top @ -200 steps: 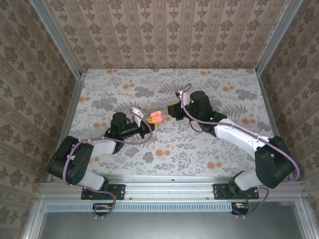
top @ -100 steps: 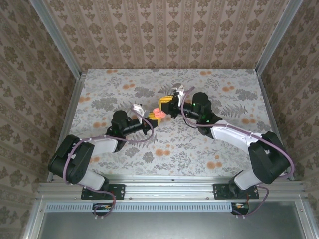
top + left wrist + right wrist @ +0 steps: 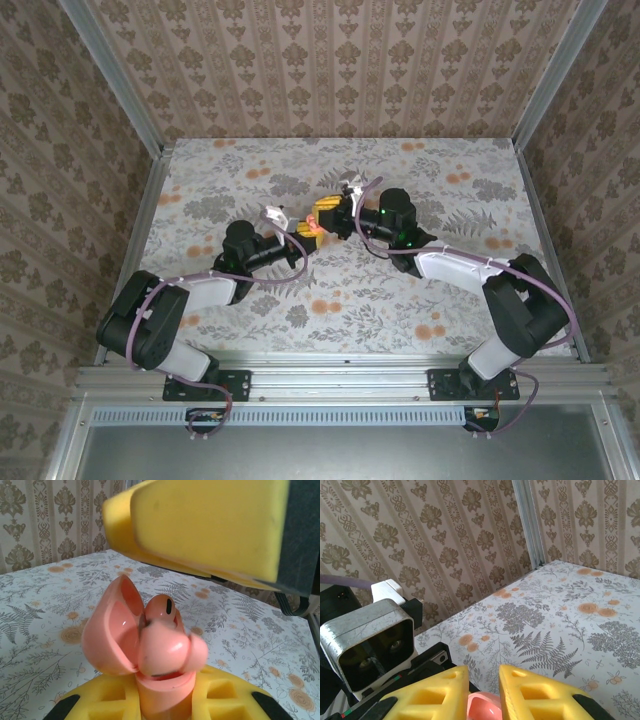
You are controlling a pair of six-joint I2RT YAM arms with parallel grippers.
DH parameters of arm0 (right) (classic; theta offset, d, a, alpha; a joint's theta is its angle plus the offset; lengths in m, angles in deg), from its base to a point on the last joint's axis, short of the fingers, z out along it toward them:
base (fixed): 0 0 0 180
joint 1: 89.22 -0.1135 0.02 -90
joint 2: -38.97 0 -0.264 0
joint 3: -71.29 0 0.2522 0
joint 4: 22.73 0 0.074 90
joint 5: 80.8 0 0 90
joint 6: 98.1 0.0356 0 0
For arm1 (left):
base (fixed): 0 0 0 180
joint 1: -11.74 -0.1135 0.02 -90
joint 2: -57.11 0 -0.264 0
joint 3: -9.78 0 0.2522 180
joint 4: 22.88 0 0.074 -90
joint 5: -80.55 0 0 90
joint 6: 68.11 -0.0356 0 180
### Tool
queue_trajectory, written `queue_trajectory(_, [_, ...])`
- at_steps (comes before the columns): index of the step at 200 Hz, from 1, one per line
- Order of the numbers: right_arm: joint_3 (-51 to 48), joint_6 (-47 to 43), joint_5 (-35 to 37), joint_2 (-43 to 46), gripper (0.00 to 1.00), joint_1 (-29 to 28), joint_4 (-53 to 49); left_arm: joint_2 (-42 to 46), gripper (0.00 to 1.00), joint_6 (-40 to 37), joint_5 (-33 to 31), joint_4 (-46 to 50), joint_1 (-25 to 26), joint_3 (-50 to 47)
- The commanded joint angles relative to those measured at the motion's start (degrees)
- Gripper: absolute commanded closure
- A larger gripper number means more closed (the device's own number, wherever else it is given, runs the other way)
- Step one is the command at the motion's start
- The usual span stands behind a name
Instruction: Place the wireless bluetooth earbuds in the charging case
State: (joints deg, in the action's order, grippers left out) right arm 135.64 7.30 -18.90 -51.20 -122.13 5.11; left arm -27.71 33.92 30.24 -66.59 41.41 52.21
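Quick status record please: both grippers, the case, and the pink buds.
left gripper: shut on the pink charging case
case state: lid open
pink earbud: standing in the case
second pink earbud: blurred, at the case mouth; seating unclear
right gripper: close over the case, something pink in its narrow gap; grip unclear

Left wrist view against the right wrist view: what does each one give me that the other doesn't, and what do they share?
Left wrist view: the coral-pink charging case, lid swung open, clamped in the left gripper, a coral-pink earbud standing in it. Right wrist view: the left arm's wrist camera and the enclosure's corner post. Both: the floral table, the patterned wall, and the right gripper, part open with a coral-pink piece seen through its gap in its own view, one yellow finger above the case in the other.
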Motion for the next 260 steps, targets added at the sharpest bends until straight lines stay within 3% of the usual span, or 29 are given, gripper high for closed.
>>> queue_trajectory(1, [-0.84, 0.64, -1.61, -0.43, 0.76, -0.4, 2.87, 0.05, 0.86, 1.32, -0.19, -2.97, 0.54, 2.18])
queue_trajectory(72, [-0.75, -3.55, -0.2, 3.27, 0.73, -0.41, -2.95, 0.57, 0.86, 0.21, -1.36, -1.57, 0.55, 1.31])
queue_trajectory(99, [-0.3, -13.87, -3.03, 8.07, 0.66, -0.01, -13.34, 1.55, 0.86, -1.86, -1.11, 0.84, 0.54, 0.87])
queue_trajectory(124, [1.15, -29.56, -6.56, 12.83, 0.61, 0.32, -27.68, 3.3, 0.86, -5.42, -0.5, 5.07, 0.56, 0.94])
queue_trajectory(149, [2.84, -40.26, -6.0, 14.74, 0.6, 0.31, -37.64, 5.14, 0.86, -9.89, -0.13, 9.73, 0.73, 1.13])
queue_trajectory(172, [5.25, -37.62, -3.92, 14.26, 0.62, 0.3, -40.38, 6.52, 0.86, -13.03, -0.76, 12.99, 1.0, 1.22])
queue_trajectory(208, [2.58, -25.49, -1.46, 14.86, 0.64, -1.55, -34.62, 8.68, 0.86, -19.28, -5.29, 17.41, 2.48, 1.15])
queue_trajectory(260, [-4.36, -23.48, 8.7, 17.41, 0.68, -5.71, -27.25, 9.47, 0.86, -22.62, -8.12, 17.11, 3.45, 0.16])
